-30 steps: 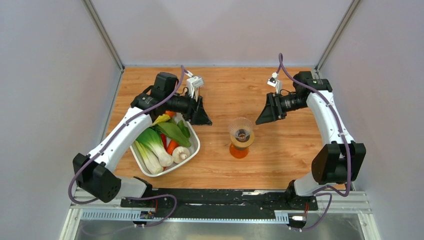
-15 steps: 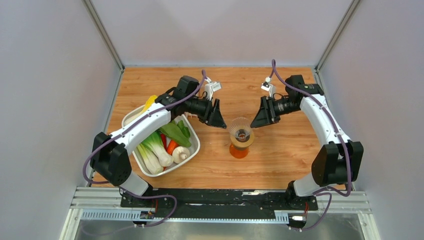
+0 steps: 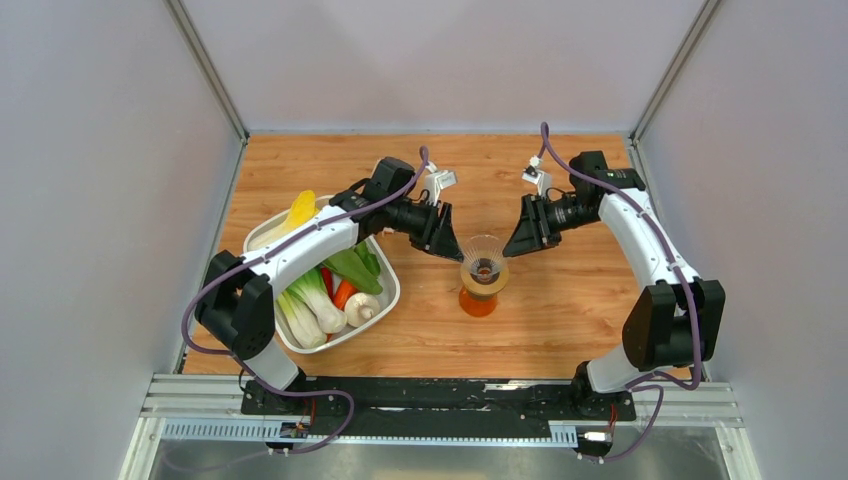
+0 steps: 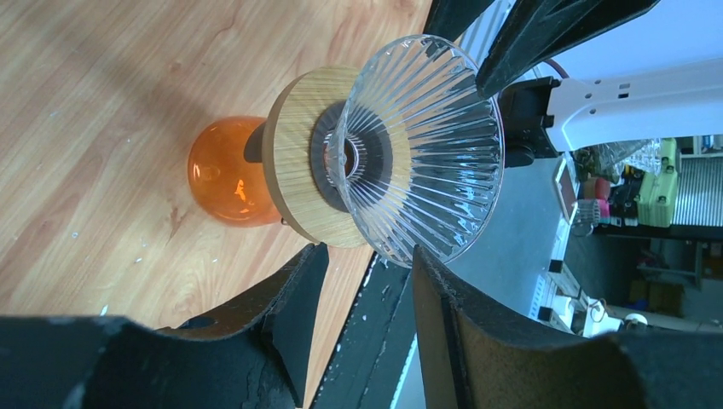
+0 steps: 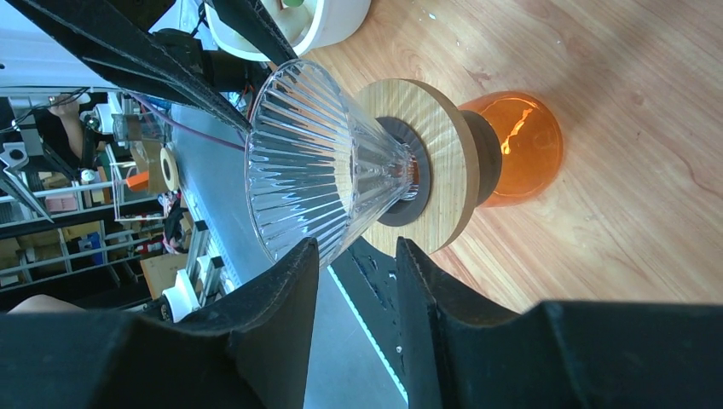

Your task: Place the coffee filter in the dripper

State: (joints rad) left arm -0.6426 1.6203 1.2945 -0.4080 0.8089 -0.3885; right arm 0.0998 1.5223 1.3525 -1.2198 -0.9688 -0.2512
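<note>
A white tub (image 3: pixel 258 236) of greens sat at the left of the wooden table (image 3: pixel 570 310). The clutter behind the wrist views was too blurred for any lettering to be read. The left gripper (image 3: pixel 447 243) hung past the tub's far corner. Its fingers (image 4: pixel 294 294) were parted roughly halfway, with nothing between them and tips close to the rim of the dripper (image 3: pixel 483 256). The dripper stood mid-table, its clear ribbed cone upright in a tan ring collar on the orange glass vessel (image 3: pixel 478 302). The right gripper (image 3: pixel 514 243) faced it from the other side, fingers (image 5: pixel 286 290) a narrower gap apart, empty, tips just beside the cone wall
</note>
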